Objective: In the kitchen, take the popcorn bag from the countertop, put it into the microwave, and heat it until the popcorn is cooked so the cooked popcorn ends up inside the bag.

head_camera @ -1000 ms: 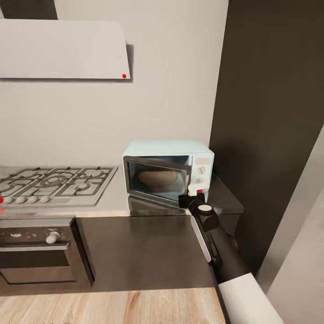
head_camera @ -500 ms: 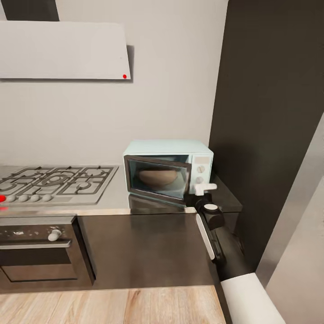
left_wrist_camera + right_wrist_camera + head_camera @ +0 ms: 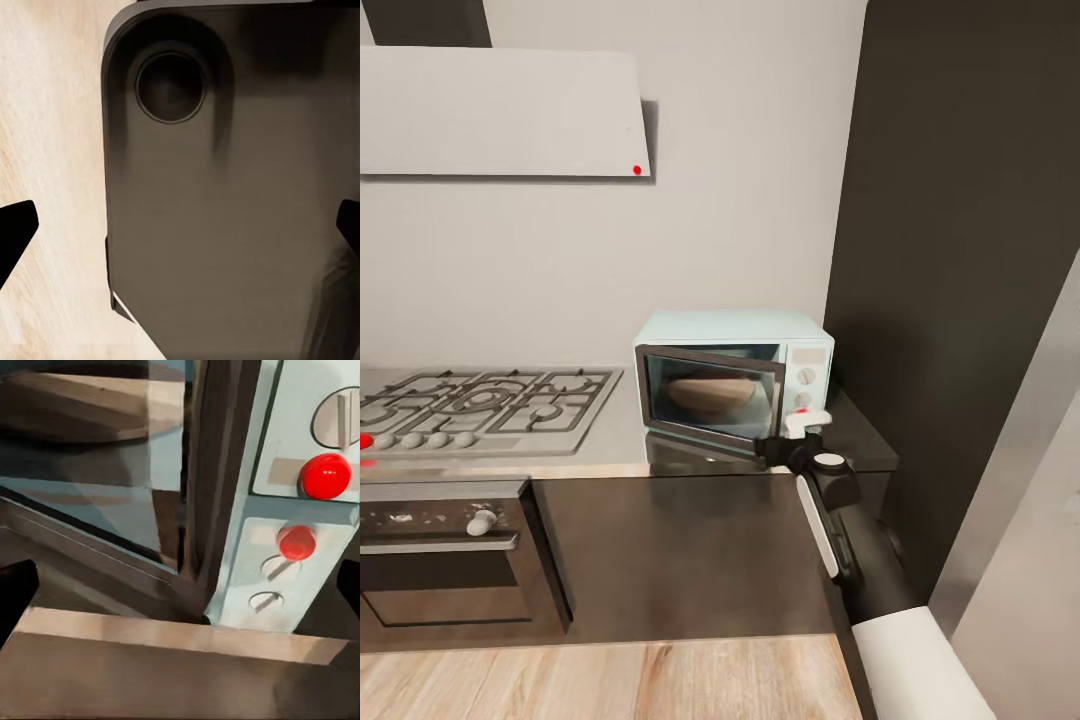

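flat, even simulator light, no clear source. soft shadow under the range hood (image 3: 500,110) on the wall. dull sheen and a faint reflection on the countertop (image 3: 615,440) before the microwave (image 3: 732,378). glass door shows pale reflections. head view mildly soft; both wrist views blurry up close, dark at corners.

The right arm (image 3: 865,570) reaches forward from the white shoulder sleeve, black forearm stretched out and the wrist bent over to the robot's left. At its tip the right gripper (image 3: 785,440) sits with its jaws spread wide, the dark fingertips (image 3: 16,585) showing at opposite edges of the right wrist view with nothing between them. The left gripper (image 3: 180,229) is parted just as wide, its black fingertips (image 3: 15,225) at the two far sides of the left wrist view, holding nothing.
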